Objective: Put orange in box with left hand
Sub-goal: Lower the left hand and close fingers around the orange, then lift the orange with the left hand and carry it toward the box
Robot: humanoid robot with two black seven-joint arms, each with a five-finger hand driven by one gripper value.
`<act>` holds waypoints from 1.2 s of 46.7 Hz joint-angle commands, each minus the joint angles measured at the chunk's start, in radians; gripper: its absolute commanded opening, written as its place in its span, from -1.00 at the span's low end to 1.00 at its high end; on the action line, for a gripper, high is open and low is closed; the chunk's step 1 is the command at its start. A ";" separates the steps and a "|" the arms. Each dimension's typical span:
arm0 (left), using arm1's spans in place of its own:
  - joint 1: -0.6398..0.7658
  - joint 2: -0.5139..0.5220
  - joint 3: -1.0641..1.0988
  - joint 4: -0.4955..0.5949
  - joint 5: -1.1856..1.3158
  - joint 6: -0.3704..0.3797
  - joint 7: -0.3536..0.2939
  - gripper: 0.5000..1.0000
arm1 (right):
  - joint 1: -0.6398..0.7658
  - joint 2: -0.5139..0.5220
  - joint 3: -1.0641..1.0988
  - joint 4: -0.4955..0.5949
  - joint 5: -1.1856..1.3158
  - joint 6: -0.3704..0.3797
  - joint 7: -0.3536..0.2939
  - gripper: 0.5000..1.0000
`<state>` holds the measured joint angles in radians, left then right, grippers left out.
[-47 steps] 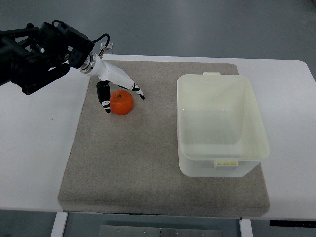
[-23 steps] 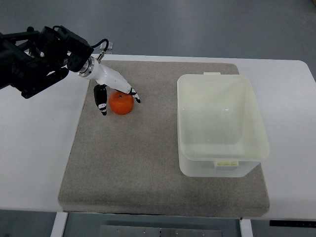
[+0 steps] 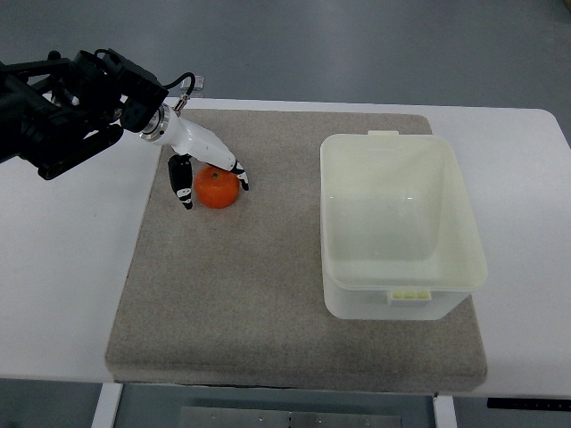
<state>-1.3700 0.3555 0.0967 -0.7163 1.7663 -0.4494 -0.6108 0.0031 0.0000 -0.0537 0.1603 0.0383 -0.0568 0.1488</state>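
Sitting on the mat, not in the box

We see the orange (image 3: 216,188) on the grey mat (image 3: 268,294), upper left part. Our left hand (image 3: 203,165) is draped over it, fingers (image 3: 185,185) curled down both sides, looks like a grasp. The pale plastic box (image 3: 398,294) sits well apart to the right with nothing inside, on the same mat.
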 commanded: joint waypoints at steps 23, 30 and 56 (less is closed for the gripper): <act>-0.018 -0.006 -0.005 0.031 -0.018 0.057 0.000 -1.00 | 0.000 0.000 0.000 0.001 0.000 0.000 0.000 0.70; -0.046 -0.009 -0.020 0.069 -0.040 0.086 0.000 -1.00 | 0.000 0.000 0.000 0.001 0.000 0.000 0.000 0.70; -0.165 -0.021 -0.020 0.083 -0.180 0.090 0.000 -1.00 | 0.000 0.000 0.000 0.001 0.000 0.000 0.000 0.70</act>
<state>-1.5217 0.3379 0.0765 -0.6253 1.5880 -0.3605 -0.6110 0.0031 0.0000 -0.0537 0.1605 0.0383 -0.0567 0.1489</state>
